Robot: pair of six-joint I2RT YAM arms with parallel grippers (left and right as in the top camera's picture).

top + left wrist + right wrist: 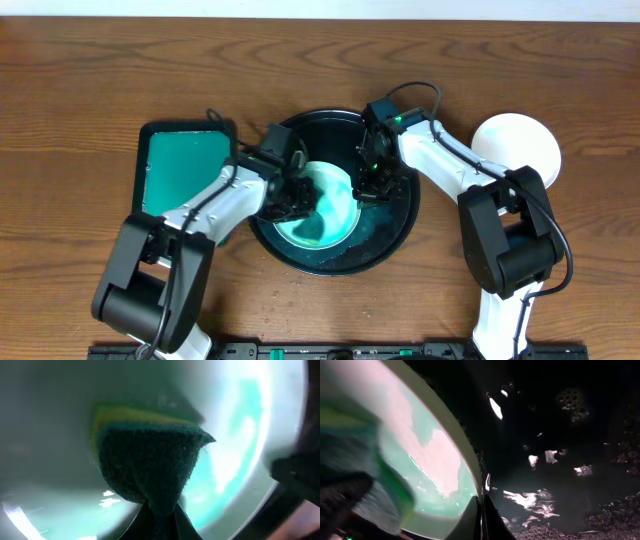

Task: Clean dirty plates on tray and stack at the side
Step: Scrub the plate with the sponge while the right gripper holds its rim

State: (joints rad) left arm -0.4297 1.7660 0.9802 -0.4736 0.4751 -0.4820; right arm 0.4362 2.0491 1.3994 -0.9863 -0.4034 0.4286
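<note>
The large round black tray [392,240] sits at the centre of the brown wooden surface [80,60]. Inside it is a small round pale mint plate [325,218] smeared with green. The left gripper [160,519] is clamped on a dark green and yellow sponge [150,465] pressed against the plate's face. The right gripper [482,519], jaws narrow, pinches the plate's right rim. A clean white round plate [515,148] rests at the right, off the tray. A rectangular green tray with a black rim [185,170] lies at the left.
</note>
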